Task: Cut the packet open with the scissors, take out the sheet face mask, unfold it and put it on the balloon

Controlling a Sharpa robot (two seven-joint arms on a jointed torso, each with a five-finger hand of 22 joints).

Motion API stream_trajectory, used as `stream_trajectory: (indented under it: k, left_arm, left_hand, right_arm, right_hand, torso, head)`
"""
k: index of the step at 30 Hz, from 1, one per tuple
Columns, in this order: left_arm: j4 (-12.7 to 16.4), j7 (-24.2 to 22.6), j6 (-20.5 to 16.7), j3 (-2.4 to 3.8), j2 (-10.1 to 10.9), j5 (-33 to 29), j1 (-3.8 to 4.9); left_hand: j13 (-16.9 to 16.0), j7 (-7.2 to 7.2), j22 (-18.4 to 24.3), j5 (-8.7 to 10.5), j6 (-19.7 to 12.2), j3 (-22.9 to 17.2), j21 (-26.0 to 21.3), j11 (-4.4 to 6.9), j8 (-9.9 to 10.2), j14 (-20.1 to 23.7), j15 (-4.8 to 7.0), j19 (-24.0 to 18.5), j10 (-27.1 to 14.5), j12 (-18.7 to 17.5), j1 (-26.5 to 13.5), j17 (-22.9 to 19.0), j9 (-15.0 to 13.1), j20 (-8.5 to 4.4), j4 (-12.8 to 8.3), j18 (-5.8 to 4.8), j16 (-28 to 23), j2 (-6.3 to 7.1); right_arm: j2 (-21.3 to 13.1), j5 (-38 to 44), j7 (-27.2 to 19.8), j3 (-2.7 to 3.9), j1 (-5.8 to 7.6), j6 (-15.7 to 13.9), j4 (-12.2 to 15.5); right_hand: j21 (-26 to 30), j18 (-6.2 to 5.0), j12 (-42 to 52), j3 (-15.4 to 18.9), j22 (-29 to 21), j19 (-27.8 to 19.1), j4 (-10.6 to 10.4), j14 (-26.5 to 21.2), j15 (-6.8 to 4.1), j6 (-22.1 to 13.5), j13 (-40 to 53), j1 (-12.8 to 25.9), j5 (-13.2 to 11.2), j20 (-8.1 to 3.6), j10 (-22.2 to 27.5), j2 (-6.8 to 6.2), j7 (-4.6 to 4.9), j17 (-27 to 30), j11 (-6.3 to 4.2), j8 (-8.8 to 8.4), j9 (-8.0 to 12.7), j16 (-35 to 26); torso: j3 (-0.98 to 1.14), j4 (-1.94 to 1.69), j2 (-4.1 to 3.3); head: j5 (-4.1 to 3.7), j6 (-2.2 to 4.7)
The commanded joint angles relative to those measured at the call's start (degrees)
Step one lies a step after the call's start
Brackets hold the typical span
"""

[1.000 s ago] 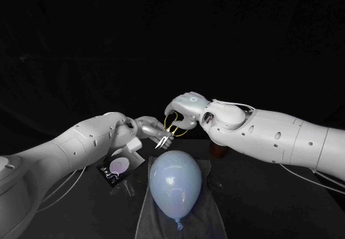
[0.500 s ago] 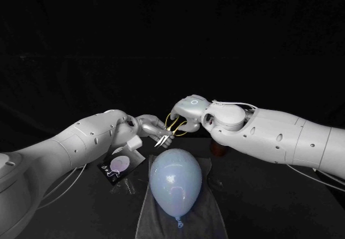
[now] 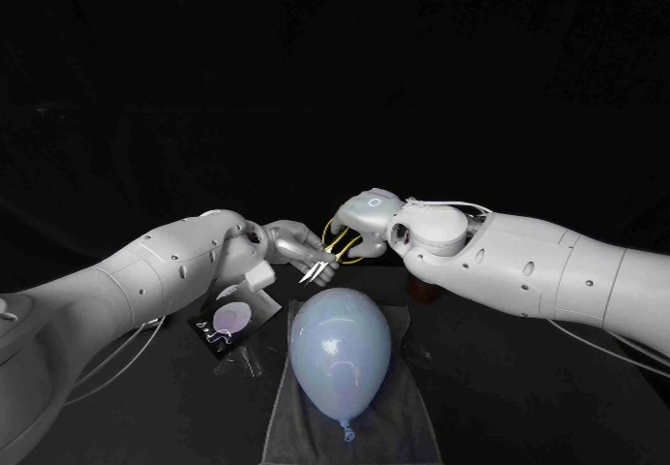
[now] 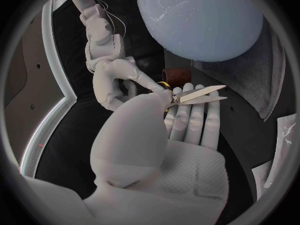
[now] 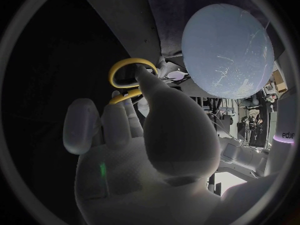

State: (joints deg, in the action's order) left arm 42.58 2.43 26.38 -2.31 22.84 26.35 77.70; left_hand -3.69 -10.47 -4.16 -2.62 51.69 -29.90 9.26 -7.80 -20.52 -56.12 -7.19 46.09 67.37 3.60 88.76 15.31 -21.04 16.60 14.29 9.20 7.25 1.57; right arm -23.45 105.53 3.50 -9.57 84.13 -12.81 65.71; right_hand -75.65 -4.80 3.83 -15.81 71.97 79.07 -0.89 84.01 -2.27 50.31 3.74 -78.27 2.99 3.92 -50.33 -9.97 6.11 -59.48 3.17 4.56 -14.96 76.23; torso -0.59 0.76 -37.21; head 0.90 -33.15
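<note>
**Q:** Above the far end of the balloon [image 3: 342, 351], what's held?

**A:** Scissors [image 3: 329, 258], up off the worktop [image 3: 531, 407]. My right hand [image 3: 366, 221] has fingers through the yellow loops, closed on them. My left hand [image 3: 296, 244] meets it from the left, thumb over the pivot and fingers straight under the blades, pinching them. Blades a little apart, tips pointing near.

**Q:** Packet?

**A:** Packet [image 3: 228, 323] lies flat on the worktop, left of the balloon, beneath my left arm, apart from both hands.

**Q:** Balloon?

**A:** Lying lengthways on a grey cloth [image 3: 300, 426], knot at the near end.
</note>
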Motion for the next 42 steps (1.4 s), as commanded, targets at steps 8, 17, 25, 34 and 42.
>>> stream_trajectory:
  k: [8,17,25,34,42]
  left_arm:
    - [1.2,-1.7,1.2,0.08,0.0,-1.3,0.62]
    - [2.3,-1.7,1.0,0.12,0.2,-1.2,1.82]
    - [3.5,-1.6,1.7,0.16,0.5,-0.9,2.37]
    - [4.9,-1.5,2.6,0.19,0.4,-0.8,3.21]
    - [5.5,-1.4,3.6,0.19,-0.4,-0.8,3.89]
  left_hand:
    - [0.0,0.23,0.0,-0.19,0.3,-2.6,0.3,-0.04,-0.3,-0.4,-0.06,0.3,0.5,0.0,0.1,0.1,-2.5,-0.04,-2.2,0.86,-0.3,-0.44]
    - [0.0,0.23,0.0,-0.19,0.3,-2.7,0.3,-0.03,-0.3,-0.4,-0.05,0.4,0.5,0.0,0.0,0.1,-2.6,-0.03,-2.2,0.86,-0.3,-0.46]
    - [0.0,0.24,0.0,-0.18,0.4,-2.7,0.3,-0.02,-0.3,-0.4,-0.04,0.4,0.5,0.1,0.0,0.1,-2.6,-0.03,-2.3,0.86,-0.3,-0.47]
    - [0.0,0.25,0.0,-0.18,0.4,-2.8,0.3,-0.01,-0.3,-0.4,-0.04,0.4,0.5,0.1,-0.1,0.1,-2.7,-0.02,-2.3,0.86,-0.3,-0.47]
    - [0.0,0.31,0.0,-0.18,0.5,-2.9,0.2,0.02,-0.5,-0.5,-0.02,0.3,0.6,0.1,-0.2,0.2,-2.8,-0.05,-2.5,0.87,-0.3,-0.43]
  right_arm:
    - [1.7,1.9,0.3,-0.49,-1.09,2.4,-1.8]
    - [3.0,1.4,-0.2,-0.69,-2.09,2.7,-4.7]
    - [3.5,1.5,0.1,-0.76,-2.56,3.7,-6.6]
    - [4.3,1.9,1.0,-1.05,-3.45,5.3,-7.7]
    - [4.9,2.2,1.9,-1.27,-4.07,7.0,-7.9]
  right_hand:
    - [-0.2,0.44,1.6,-0.4,0.8,0.3,-0.4,1.0,-0.73,0.7,0.2,-1.7,-0.1,-0.58,-2.1,1.16,-0.21,-0.9,-0.56,0.46,-0.2,0.5]
    - [-1.0,0.77,3.9,-6.6,2.4,1.1,-0.4,1.1,-0.11,4.2,0.1,-1.6,-0.1,-0.21,-9.8,2.11,0.94,-1.4,0.61,2.05,-0.7,1.1]
    - [-2.8,1.32,3.7,-13.9,4.8,2.3,-1.1,1.3,1.32,7.3,0.2,0.2,-0.1,0.91,-17.3,1.64,1.46,-2.3,0.82,3.77,-1.7,2.0]
    - [-4.1,1.62,2.9,-16.4,6.5,3.1,-1.7,1.1,1.61,8.3,0.2,1.7,-0.1,1.46,-21.2,2.09,1.58,-2.1,0.62,4.78,-2.9,2.2]
    - [-4.3,1.66,0.0,-18.2,6.9,3.2,-3.3,1.0,2.26,7.4,-0.1,4.0,0.0,2.06,-20.1,3.31,1.98,-2.1,1.35,4.71,-3.6,2.5]
  torso:
    - [0.00,0.04,0.01]
    - [-0.01,-0.14,0.05]
    - [-0.07,-0.01,0.02]
    - [-0.05,-0.07,0.07]
    - [-0.04,0.02,0.09]
  head:
    - [0.02,-0.25]
    - [-0.11,-0.30]
    - [-0.03,-0.48]
    - [-0.31,-0.61]
    - [-0.19,-0.37]
